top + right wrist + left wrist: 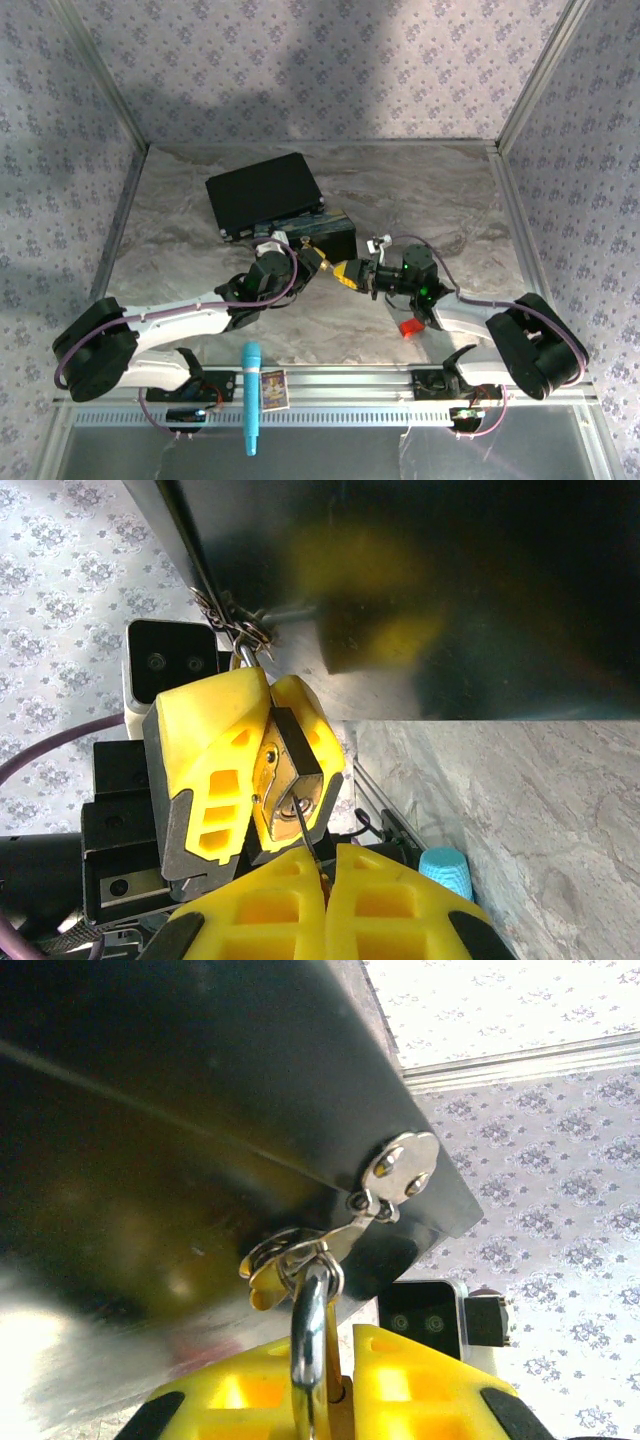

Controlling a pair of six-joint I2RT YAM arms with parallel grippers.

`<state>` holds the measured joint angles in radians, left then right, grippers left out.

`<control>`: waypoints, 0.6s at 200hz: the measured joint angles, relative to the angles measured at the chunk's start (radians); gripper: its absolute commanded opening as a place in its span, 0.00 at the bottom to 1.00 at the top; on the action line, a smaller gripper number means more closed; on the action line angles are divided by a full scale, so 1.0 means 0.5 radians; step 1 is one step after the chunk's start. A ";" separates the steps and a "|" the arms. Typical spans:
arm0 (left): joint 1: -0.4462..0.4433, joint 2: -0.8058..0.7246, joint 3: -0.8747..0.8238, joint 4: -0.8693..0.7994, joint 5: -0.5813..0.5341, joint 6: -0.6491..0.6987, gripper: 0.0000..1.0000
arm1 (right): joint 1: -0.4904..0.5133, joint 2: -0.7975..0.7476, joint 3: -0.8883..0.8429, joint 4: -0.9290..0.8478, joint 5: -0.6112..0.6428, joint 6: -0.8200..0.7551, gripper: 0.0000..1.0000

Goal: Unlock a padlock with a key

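**Item 1. Right gripper**: fingers drawn almost together, pinching the bow of the key. Its thin dark shank runs out of the gap between the fingertips toward 11 o'clock in the right wrist view.

**Item 2. Key-to-lock relation:** the shank's tip meets the keyhole in the brass end face of the padlock, which sits directly ahead of the right gripper and touches the key. The key's long axis and the lock's long axis look nearly in line. How deep the key sits cannot be told. Judgement: the coming move is a twist about that shared axis, and it belongs to the right arm.

**Item 3. Left gripper**: closed on the padlock, yellow fingers either side of the body. The silver shackle rises toward 12 o'clock in the left wrist view. In the top view the two grippers meet nose to nose, with the left at 9 o'clock of the right.

**Item 4. Hasp**: bright metal on the black box. The shackle is threaded through its ring, so the lock is tethered to the box.

**Item 5. Table**: grey marbled, flat. A red block lies at 5 o'clock of the grippers, apart from them. A blue stick lies on the near rail.

**Item 6. Walls**: patterned panels on three sides, well apart from the work.
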<state>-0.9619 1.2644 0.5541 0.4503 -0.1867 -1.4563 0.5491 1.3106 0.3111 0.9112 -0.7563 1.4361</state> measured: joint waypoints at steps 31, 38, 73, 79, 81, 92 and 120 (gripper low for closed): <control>0.000 0.000 0.000 0.004 0.001 -0.001 0.00 | 0.018 0.000 0.000 -0.005 0.000 -0.002 0.00; 0.000 0.000 0.000 0.004 0.001 -0.001 0.00 | 0.020 0.001 0.000 -0.005 0.000 -0.003 0.00; 0.000 0.000 0.001 0.005 0.005 -0.002 0.00 | 0.032 0.019 0.006 0.011 0.001 -0.005 0.00; 0.000 0.000 0.000 0.005 0.006 -0.002 0.00 | 0.033 0.024 0.011 0.013 0.001 -0.005 0.00; 0.000 0.000 0.000 0.006 0.006 -0.002 0.00 | 0.034 0.026 0.012 0.012 0.000 -0.005 0.00; 0.000 0.001 0.000 0.008 0.006 -0.002 0.00 | 0.039 0.034 0.020 0.013 0.000 -0.005 0.00; 0.002 0.003 -0.002 0.027 0.008 -0.006 0.00 | 0.043 0.054 0.046 0.018 0.000 -0.005 0.00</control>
<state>-0.9611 1.2659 0.5533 0.4637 -0.1829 -1.4593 0.5705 1.3376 0.3340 0.9199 -0.7563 1.4338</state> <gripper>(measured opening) 0.121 0.051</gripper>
